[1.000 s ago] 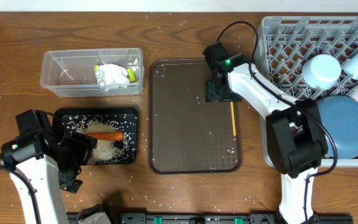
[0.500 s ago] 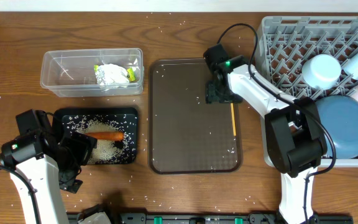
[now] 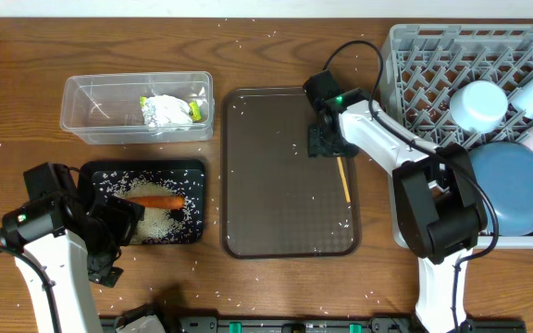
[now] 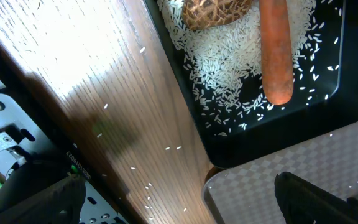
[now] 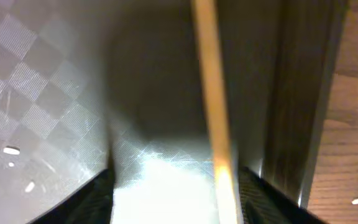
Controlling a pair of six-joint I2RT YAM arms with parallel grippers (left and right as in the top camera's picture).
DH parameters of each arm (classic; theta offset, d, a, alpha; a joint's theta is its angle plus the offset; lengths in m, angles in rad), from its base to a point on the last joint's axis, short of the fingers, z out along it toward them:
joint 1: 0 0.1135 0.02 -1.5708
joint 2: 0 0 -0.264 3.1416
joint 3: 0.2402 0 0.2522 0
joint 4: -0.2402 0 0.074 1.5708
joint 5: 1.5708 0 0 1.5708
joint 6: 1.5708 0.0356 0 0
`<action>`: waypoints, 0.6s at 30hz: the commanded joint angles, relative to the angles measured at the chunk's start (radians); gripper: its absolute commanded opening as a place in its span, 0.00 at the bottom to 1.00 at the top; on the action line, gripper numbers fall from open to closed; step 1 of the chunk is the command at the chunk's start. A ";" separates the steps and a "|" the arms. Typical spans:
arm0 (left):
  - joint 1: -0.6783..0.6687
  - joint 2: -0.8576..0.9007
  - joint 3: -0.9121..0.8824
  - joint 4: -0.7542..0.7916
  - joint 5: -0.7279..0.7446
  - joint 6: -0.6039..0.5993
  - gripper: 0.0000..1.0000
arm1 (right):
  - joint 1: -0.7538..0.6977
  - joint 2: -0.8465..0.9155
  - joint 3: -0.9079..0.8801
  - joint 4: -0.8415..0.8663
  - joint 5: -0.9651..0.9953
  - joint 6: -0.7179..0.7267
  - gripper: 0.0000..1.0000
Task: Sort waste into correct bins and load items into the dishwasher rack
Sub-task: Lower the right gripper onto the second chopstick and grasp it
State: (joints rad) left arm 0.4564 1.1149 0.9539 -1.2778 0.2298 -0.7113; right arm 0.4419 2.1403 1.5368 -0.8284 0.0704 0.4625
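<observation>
At lower left, the left claw (image 3: 118, 227) hangs spread wide and idle beside the black tray (image 3: 142, 166), which holds the carrot (image 3: 160, 201). At upper centre, the right claw (image 3: 327, 139) straddles the chopsticks (image 3: 343, 180) on the brown serving tray (image 3: 276, 203). Its jaws are apart, probably to lift them toward the rack (image 3: 424, 65).

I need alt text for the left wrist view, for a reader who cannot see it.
An orange carrot and a brown food lump lie among white rice grains in a black tray on a wooden table.

Right hand (image 3: 328, 146) at chopsticks (image 3: 343, 178) on brown tray (image 3: 276, 190).
</observation>
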 commanded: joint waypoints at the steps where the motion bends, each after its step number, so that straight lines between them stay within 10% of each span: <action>1: 0.005 0.002 0.000 -0.003 -0.010 -0.012 0.98 | -0.006 0.005 -0.023 0.006 -0.004 0.012 0.44; 12: 0.005 0.002 0.000 -0.003 -0.010 -0.012 0.98 | -0.004 0.005 -0.095 0.077 -0.059 -0.051 0.03; 18: 0.005 0.002 0.000 -0.003 -0.010 -0.012 0.98 | -0.005 0.000 -0.056 0.049 -0.113 -0.061 0.01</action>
State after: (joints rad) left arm 0.4564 1.1149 0.9539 -1.2778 0.2298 -0.7113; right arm 0.4416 2.1174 1.4845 -0.7509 0.0078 0.4198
